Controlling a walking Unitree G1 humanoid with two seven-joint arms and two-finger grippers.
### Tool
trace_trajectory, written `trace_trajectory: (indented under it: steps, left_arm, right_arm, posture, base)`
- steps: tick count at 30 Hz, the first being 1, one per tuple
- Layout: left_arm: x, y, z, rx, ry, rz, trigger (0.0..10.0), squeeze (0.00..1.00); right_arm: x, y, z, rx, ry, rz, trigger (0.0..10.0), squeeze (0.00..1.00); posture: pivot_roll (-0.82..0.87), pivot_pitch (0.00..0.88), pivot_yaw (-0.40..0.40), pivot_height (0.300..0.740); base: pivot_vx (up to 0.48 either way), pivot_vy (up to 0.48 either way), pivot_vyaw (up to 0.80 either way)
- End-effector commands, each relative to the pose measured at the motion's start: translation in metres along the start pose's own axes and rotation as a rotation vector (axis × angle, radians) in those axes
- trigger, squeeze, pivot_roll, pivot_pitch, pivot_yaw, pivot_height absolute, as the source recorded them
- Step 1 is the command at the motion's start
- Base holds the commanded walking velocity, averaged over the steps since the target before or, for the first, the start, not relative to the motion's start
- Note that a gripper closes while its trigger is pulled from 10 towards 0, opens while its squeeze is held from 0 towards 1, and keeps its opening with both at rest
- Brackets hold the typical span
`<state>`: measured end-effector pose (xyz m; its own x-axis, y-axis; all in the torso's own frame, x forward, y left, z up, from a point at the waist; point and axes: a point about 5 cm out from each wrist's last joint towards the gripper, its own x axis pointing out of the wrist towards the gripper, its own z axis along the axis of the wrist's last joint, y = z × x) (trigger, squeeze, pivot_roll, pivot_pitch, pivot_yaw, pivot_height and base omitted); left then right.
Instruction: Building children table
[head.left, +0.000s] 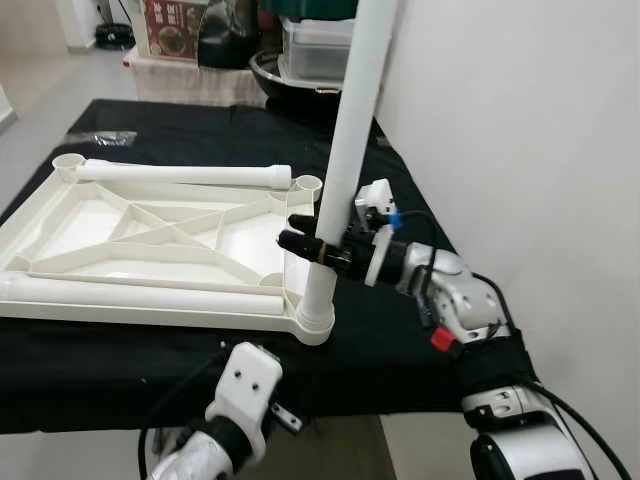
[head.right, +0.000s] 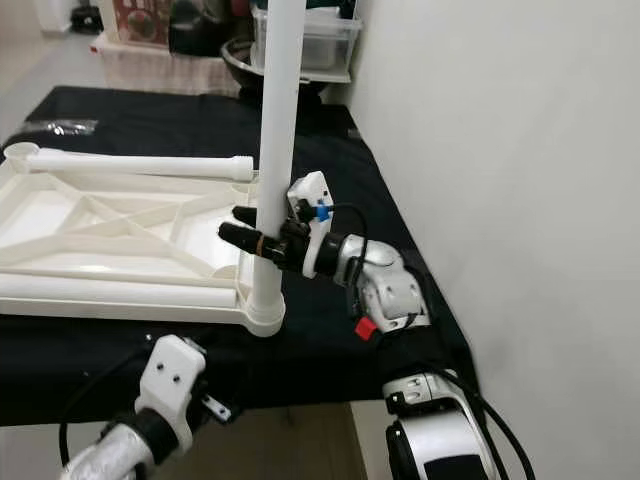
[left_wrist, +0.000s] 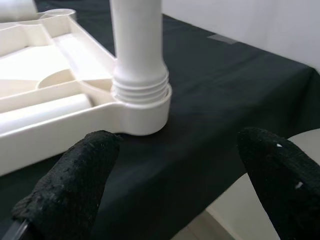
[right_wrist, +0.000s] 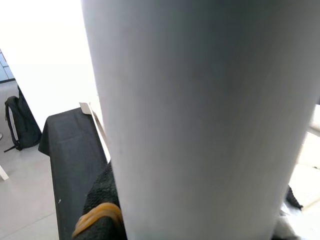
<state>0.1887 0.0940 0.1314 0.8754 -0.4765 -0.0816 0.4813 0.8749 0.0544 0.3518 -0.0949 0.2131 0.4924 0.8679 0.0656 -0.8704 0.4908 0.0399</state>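
The left claw (left_wrist: 175, 185) hangs open, its 2 black fingers (left_wrist: 75, 185) apart, near the white leg (left_wrist: 137, 45) standing upright in the tabletop's corner socket (left_wrist: 142, 107) on the black-covered desk (left_wrist: 225, 85).

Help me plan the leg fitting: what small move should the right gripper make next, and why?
Probably turn the upright leg further into the corner socket. The right gripper is shut on the leg just above the socket, and the left wrist view shows thread rings still exposed above the rim, so the leg looks not fully seated.
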Motion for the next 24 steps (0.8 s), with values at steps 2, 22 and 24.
trace_trajectory:
  steps: [2,22,24]
  left_arm:
    - [0.0,-0.002,-0.001,0.009,0.002,-0.007,10.0,0.0]
    - [0.0,-0.001,-0.001,0.011,0.004,-0.008,10.0,0.0]
    - [0.001,-0.001,-0.001,0.009,0.005,-0.009,10.0,0.0]
  right_arm:
    - [-0.002,-0.012,-0.003,-0.001,0.006,-0.19,0.0,0.0]
    - [-0.025,-0.025,-0.005,0.116,-0.112,-1.317,10.0,0.0]
    - [-0.016,-0.021,0.004,0.068,-0.175,-1.193,10.0,1.0]
  posture:
    - [0.12,0.057,-0.137,0.74]
    - [0.11,0.064,-0.133,0.74]
    - [0.1,0.068,-0.131,0.74]
  base:
    - [0.0,0.0,0.0]
    - [0.0,0.0,0.0]
    - [0.0,0.0,0.0]
